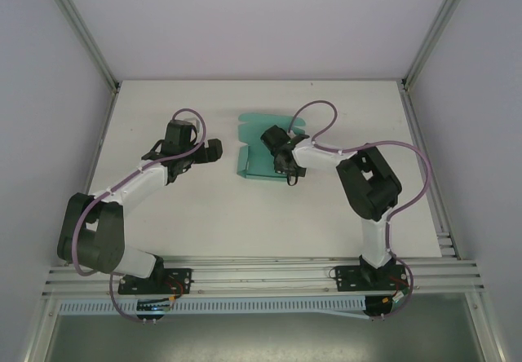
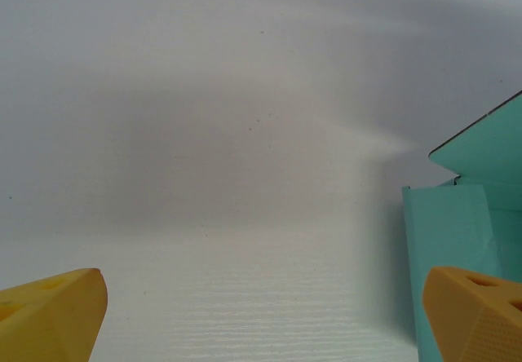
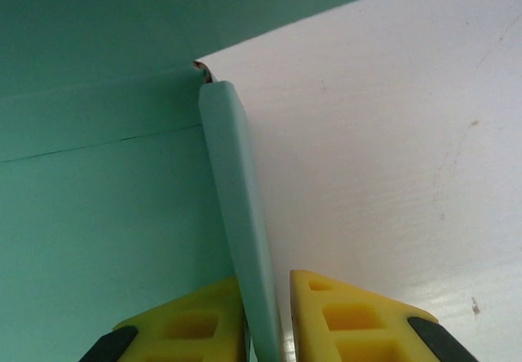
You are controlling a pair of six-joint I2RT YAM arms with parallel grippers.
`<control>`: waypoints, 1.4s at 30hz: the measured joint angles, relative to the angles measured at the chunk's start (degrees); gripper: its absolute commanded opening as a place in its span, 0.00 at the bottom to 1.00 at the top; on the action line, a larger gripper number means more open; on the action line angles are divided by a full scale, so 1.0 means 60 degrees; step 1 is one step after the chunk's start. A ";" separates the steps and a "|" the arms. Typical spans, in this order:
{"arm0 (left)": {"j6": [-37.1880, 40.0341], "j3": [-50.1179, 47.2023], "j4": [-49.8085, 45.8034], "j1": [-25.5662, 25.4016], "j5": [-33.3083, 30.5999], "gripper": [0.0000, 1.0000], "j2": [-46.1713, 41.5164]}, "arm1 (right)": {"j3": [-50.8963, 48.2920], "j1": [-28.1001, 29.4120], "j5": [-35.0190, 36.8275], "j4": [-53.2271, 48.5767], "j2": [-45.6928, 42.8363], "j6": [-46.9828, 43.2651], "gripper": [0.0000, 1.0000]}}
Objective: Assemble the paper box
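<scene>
Mid-table, the paper box [image 1: 257, 165] is pinched at an upright flap [image 3: 236, 199] (run toward twelve o'clock) by the narrowed right gripper [image 3: 267, 321], while the left gripper [image 2: 265, 297] is held wide — the box at its three o'clock.

Robotics lab test cell. A white table [image 1: 245, 227] is enclosed by plain pale panels [image 1: 261, 19] set in aluminium posts [image 1: 79, 28]. A left arm [image 1: 139, 185] and a right arm [image 1: 371, 184] are bolted to slotted aluminium rails [image 1: 261, 276]. Purple cables [image 1: 429, 174] are looped along both. A slotted cable duct [image 1: 245, 306] is fixed below the rails.
</scene>
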 measured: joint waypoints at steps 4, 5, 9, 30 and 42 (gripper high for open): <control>0.0004 -0.0007 -0.0033 0.0000 0.0011 0.98 -0.0076 | 0.0000 0.0000 0.0113 0.0109 0.0080 -0.0401 0.15; 0.0004 -0.0007 -0.0033 0.0000 0.0029 0.99 -0.0098 | 0.0000 0.0000 0.0117 0.0193 0.0095 -0.0510 0.12; 0.0018 -0.0022 -0.0036 0.0004 0.0138 0.98 -0.0127 | -0.0062 -0.0004 0.0084 0.0739 0.0098 -0.0976 0.00; -0.0415 -0.0725 0.2277 0.0007 0.3537 0.72 0.1392 | -0.1872 0.0321 0.0739 0.3701 -0.1140 -0.2339 0.00; -0.0801 -0.0583 0.4080 0.0007 0.5541 0.50 0.2885 | -0.2000 0.0331 0.0670 0.4109 -0.1140 -0.2368 0.00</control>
